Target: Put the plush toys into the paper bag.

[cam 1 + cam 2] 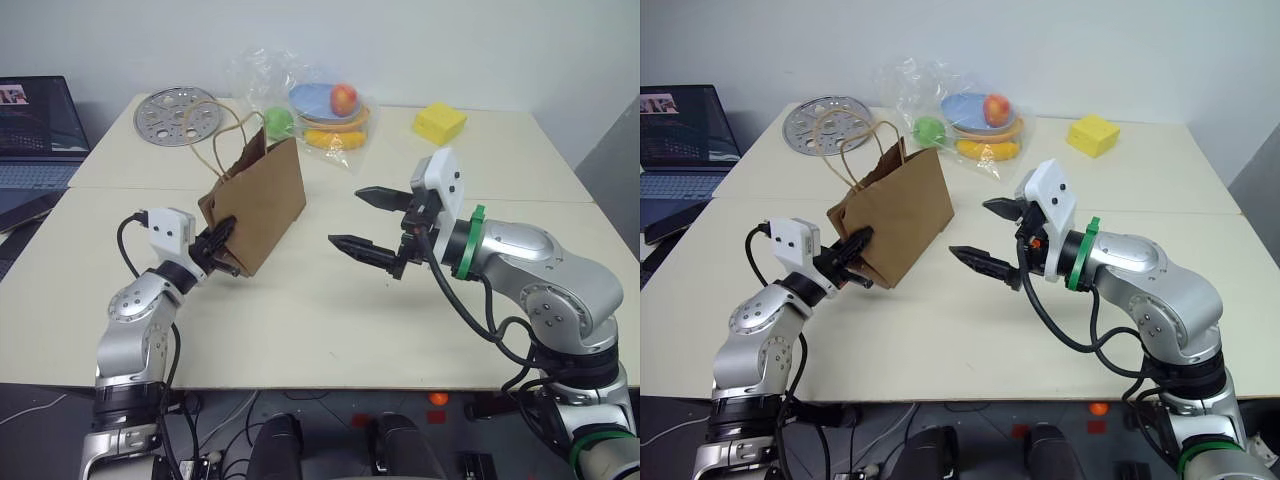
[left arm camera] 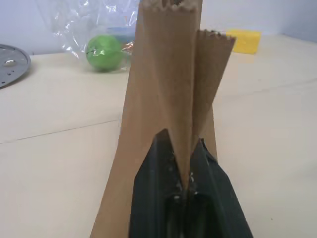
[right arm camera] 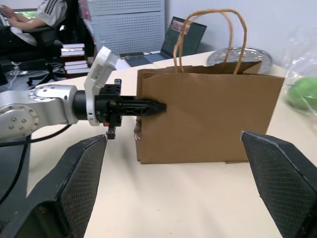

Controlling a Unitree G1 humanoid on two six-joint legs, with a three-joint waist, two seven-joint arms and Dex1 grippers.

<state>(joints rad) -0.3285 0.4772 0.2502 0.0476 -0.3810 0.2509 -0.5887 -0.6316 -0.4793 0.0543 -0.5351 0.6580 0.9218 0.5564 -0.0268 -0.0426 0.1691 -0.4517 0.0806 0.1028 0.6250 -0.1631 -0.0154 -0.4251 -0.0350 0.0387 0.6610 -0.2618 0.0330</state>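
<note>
I have the left gripper [image 1: 222, 238] pinched tight on the side fold of the brown paper bag [image 1: 262, 205], which stands upright on the table [image 1: 330, 320] with its loop handles [image 1: 228, 130] up. My right gripper [image 1: 368, 222] hangs just beside the bag's broad face, not touching it, fingers spread wide. Behind the bag lies a clear plastic bag of fruit [image 1: 320, 110]; a yellow sponge block [image 1: 440, 122] sits well apart from the bag, beyond the right gripper.
</note>
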